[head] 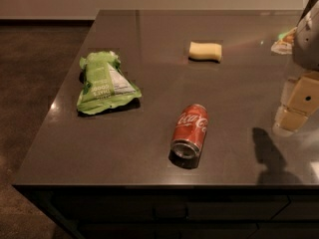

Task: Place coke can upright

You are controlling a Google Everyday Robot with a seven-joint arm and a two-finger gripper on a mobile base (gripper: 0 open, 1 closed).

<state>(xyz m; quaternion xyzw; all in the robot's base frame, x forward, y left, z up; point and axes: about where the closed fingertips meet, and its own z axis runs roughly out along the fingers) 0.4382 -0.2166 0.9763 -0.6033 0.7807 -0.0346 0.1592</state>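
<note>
The coke can [190, 130] is red with white script and a silver end. It lies on its side on the dark countertop [149, 39], near the front edge, its silver end facing the front. My gripper [295, 112] hangs at the right edge of the view, above the counter and well to the right of the can. It holds nothing that I can see.
A green snack bag [105, 82] lies flat at the left of the counter. A pale yellow sponge [205, 51] lies further back, in the middle. A small wrapper [284, 40] sits at the far right. The counter's front edge runs just below the can.
</note>
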